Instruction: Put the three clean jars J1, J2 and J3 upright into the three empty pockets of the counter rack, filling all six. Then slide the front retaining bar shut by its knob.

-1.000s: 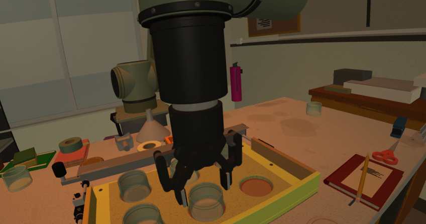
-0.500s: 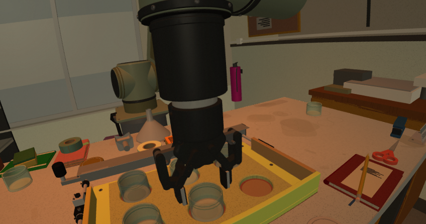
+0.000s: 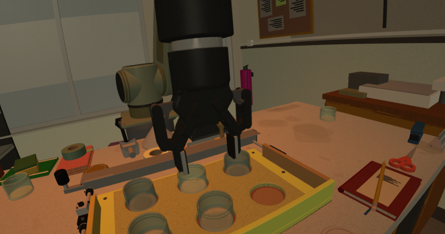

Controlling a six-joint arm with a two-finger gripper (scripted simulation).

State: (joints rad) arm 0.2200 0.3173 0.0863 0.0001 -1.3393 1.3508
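My gripper (image 3: 208, 160) hangs above the front middle jar of the yellow counter rack (image 3: 212, 194), its fingertips raised clear in front of two clear back-row jars, one (image 3: 192, 178) behind the left fingertip and one (image 3: 237, 163) behind the right. Three more jars sit in pockets: one (image 3: 140, 194) at the left, one (image 3: 215, 211) in the front middle, one (image 3: 149, 225) at the front left. One pocket (image 3: 267, 195) at the right stands empty. A loose jar (image 3: 328, 113) sits far back on the table and another (image 3: 17, 185) at the far left. The retaining bar (image 3: 162, 164) with its black knob (image 3: 61, 177) lies behind the rack. The gripper is open and holds nothing.
Behind the rack stand the arm's base, a funnel and a tape roll (image 3: 74, 151). A red notebook with a pencil (image 3: 379, 186) and scissors (image 3: 402, 163) lie to the right near the table's edge.
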